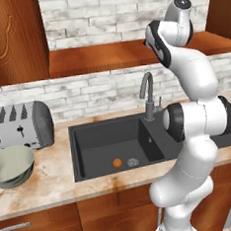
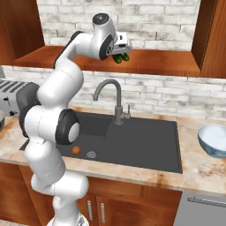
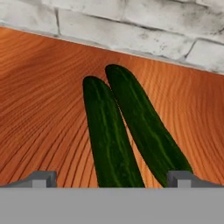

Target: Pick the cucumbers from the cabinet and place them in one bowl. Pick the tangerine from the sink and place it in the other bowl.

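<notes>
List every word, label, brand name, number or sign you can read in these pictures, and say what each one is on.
There is no readable text.
The toaster has dark slots and small knobs, no lettering.
The cucumbers on the cabinet shelf, under the hand, are plain green.
The sink, tap, tangerine, pale blue bowl and grey-green bowl carry no marks.

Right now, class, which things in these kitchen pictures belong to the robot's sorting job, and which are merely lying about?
Belong to the job:
cucumbers, side by side on the cabinet shelf
gripper, open above them
tangerine in the sink, beside the drain
grey-green bowl
pale blue bowl

Just lying about:
toaster
tap
counter
</notes>
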### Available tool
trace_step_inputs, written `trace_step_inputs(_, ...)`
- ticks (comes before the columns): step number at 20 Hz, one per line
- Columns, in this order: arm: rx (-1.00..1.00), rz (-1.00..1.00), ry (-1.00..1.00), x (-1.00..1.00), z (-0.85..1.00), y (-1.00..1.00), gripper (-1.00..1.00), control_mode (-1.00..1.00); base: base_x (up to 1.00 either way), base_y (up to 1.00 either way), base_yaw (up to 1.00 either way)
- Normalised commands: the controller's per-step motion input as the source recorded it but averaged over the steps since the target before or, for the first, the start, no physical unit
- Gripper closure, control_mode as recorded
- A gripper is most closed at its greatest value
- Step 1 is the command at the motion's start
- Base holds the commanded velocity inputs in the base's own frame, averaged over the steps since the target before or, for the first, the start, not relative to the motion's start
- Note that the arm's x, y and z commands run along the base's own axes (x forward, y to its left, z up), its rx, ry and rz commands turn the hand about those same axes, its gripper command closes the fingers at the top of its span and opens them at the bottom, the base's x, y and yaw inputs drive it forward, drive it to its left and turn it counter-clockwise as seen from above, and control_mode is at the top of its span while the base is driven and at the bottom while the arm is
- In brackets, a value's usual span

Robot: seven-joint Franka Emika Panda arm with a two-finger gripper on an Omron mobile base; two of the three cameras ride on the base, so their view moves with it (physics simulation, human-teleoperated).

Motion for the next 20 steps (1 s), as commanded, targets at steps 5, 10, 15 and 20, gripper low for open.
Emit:
trace_step_inputs(5,0.0,0.01,0.0,0.05,0.0,-0.09,-1.0,-1.0,0.0,0.0,0.0)
trace_step_inputs(10,0.0,0.0,0.0,0.0,-0.07,0.0,-1.0,-1.0,0.0,0.0,0.0)
trace_step_inputs(15,0.0,0.0,0.0,0.0,-0.23,0.03,-1.0,-1.0,0.0,0.0,0.0)
trace_step_inputs(20,0.0,0.0,0.01,0.0,-0.25,0.13,-1.0,-1.0,0.0,0.0,0.0)
